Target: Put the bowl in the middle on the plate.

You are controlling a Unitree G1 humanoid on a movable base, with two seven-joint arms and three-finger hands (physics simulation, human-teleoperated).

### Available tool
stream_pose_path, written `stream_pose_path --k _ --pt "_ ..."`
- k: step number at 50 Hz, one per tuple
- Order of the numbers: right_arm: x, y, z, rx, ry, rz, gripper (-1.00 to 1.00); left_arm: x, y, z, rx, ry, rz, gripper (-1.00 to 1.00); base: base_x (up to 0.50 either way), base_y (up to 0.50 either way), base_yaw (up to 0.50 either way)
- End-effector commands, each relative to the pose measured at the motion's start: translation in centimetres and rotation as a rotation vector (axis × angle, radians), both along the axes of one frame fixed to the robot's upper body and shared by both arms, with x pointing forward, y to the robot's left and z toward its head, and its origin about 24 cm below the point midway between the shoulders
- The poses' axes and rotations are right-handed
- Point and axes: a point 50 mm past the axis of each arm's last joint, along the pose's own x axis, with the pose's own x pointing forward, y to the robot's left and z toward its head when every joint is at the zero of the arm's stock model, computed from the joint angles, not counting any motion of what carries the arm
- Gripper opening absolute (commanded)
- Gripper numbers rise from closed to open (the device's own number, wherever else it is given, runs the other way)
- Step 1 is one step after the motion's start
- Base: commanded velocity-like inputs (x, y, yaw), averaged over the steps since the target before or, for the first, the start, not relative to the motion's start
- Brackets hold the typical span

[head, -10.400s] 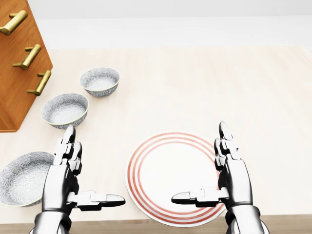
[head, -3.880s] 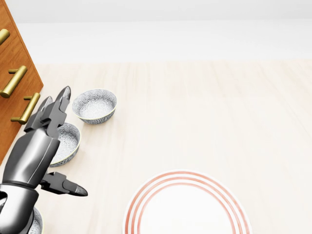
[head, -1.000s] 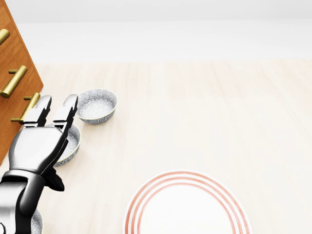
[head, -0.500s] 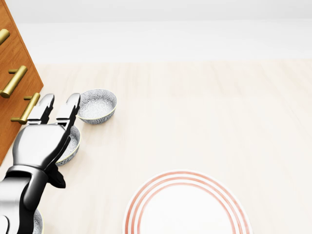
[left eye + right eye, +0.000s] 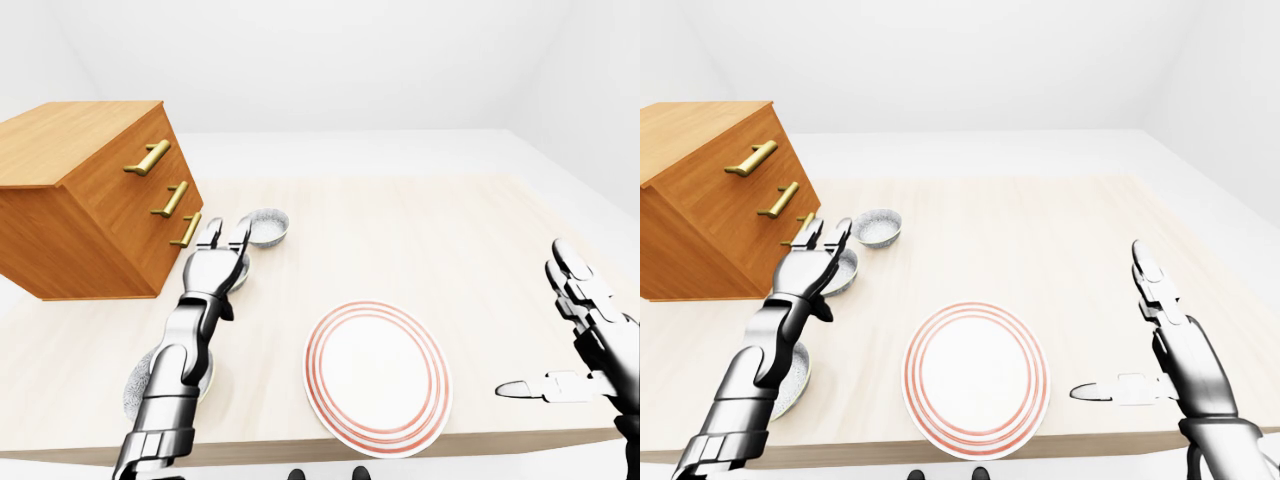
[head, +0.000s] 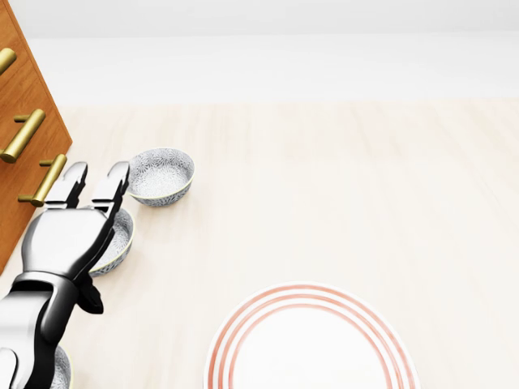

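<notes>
Three speckled grey bowls stand in a row at the left of the table. The middle bowl (image 6: 118, 239) lies mostly hidden under my left hand (image 6: 91, 215), which hovers palm down over it, fingers (image 6: 118, 175) stretched out, open; contact with the rim cannot be told. The far bowl (image 6: 160, 175) sits just beyond the fingertips. The near bowl (image 5: 796, 376) lies under my left forearm. The white plate (image 6: 312, 344) with red rings sits at the bottom centre. My right hand (image 5: 1118, 330) is open, raised at the right of the plate and holding nothing.
A wooden drawer cabinet (image 5: 88, 200) with brass handles (image 6: 23, 134) stands close to the left of the bowls and my left hand. The light wooden table (image 6: 340, 186) stretches right and up; its near edge runs just below the plate.
</notes>
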Motion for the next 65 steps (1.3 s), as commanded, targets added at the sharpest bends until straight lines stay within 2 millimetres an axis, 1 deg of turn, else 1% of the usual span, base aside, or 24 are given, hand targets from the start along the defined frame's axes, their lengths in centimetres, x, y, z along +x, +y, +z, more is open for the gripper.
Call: stream_pose_path --k 1,6,10,16,17,21,23,24,26,28,32,39,42,45,52,53,65 --pt "0.1 -0.1 -0.2 0.009 0.008 0.001 1.0 0.3 0.6 -0.6 0.013 0.018 0.017 1.0 0.0 0.0 0.0" --pt "0.1 -0.1 -0.3 0.012 0.01 0.001 1.0 0.6 0.9 -0.6 0.019 0.017 0.024 1.0 0.0 0.0 0.0" --pt "-0.1 0.2 0.5 -0.016 -0.016 0.004 1.0 1.0 1.2 -0.5 0.021 0.011 0.034 1.0 0.0 0.0 0.0" --pt "-0.1 0.1 0.1 -0.005 -0.004 0.0 1.0 1.5 1.5 -0.6 0.028 0.015 0.04 1.0 0.0 0.0 0.0" --pt "-0.2 0.2 0.6 -0.021 -0.019 0.003 1.0 1.5 1.4 -0.7 0.028 0.016 0.04 1.0 0.0 0.0 0.0" --pt "0.0 0.2 0.1 -0.005 -0.004 0.003 1.0 1.7 1.6 -1.0 0.034 0.022 0.043 1.0 0.0 0.0 0.0" --pt "0.0 0.1 0.3 -0.01 -0.009 0.002 1.0 1.8 1.6 -1.0 0.036 0.024 0.044 1.0 0.0 0.0 0.0" --pt "-0.2 0.3 0.7 -0.024 -0.023 0.003 1.0 1.8 1.6 -1.1 0.035 0.026 0.046 1.0 0.0 0.0 0.0" --pt "-0.3 0.3 0.7 -0.025 -0.024 0.0 1.0 1.9 1.7 -1.3 0.037 0.029 0.048 1.0 0.0 0.0 0.0" --pt "-0.1 0.1 0.2 -0.006 -0.006 -0.002 1.0 2.0 1.8 -1.5 0.038 0.032 0.05 1.0 0.0 0.0 0.0" --pt "-0.1 0.1 0.1 -0.005 -0.005 -0.001 1.0 2.3 1.6 -1.9 0.052 0.043 0.046 1.0 0.0 0.0 0.0" --pt "-0.1 0.2 0.3 -0.013 -0.012 0.0 1.0 2.6 1.8 -2.1 0.05 0.048 0.053 1.0 0.0 0.0 0.0" --pt "0.0 0.0 -0.2 0.005 0.005 -0.002 1.0 2.8 1.8 -2.2 0.053 0.054 0.055 1.0 0.0 0.0 0.0" --pt "0.0 0.1 -0.1 0.002 0.002 0.0 1.0 3.0 1.8 -2.1 0.049 0.055 0.055 1.0 0.0 0.0 0.0" --pt "-0.1 0.1 0.1 -0.003 -0.003 0.0 1.0 3.2 1.8 -2.4 0.051 0.064 0.056 1.0 0.0 0.0 0.0" --pt "0.0 0.0 -0.2 0.006 0.006 -0.001 1.0 3.3 1.8 -2.5 0.051 0.068 0.059 1.0 0.0 0.0 0.0" --pt "0.0 0.0 0.0 0.002 0.002 0.0 1.0 3.9 1.9 -3.5 0.049 0.095 0.07 1.0 0.0 0.0 0.0"
